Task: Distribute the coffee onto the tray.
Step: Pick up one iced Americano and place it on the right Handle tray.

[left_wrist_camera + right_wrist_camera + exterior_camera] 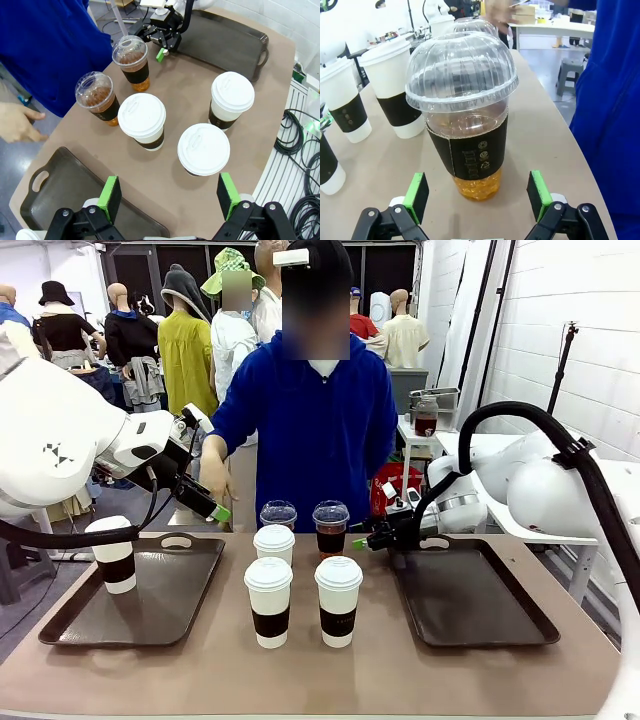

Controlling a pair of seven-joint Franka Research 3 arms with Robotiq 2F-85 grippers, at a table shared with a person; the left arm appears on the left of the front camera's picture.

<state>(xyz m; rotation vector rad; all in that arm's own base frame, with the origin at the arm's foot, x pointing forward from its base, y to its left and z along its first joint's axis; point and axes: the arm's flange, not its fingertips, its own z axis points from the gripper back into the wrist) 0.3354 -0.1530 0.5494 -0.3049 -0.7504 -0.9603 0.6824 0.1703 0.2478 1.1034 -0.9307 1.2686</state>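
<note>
The coffee stands mid-table: three white lidded cups (268, 600) (338, 600) (274, 543) and, behind them, two clear dome-lidded cups (278, 514) (331, 527). Another white cup (115, 553) stands on the left tray (165, 610). My right gripper (360, 535) is open, low at the table, just right of the right dome cup (465, 125). That cup stands right before its spread fingers (417, 192), not between them. My left gripper (210, 468) hangs open above the left tray's far edge, looking down on the cups (142, 120) with nothing between its pads (110, 192).
The right tray (470, 600) lies bare on the table's right side. A person in a blue top stands at the far edge, one hand (215, 475) hanging near my left gripper. Cables (300, 145) lie off the table's edge.
</note>
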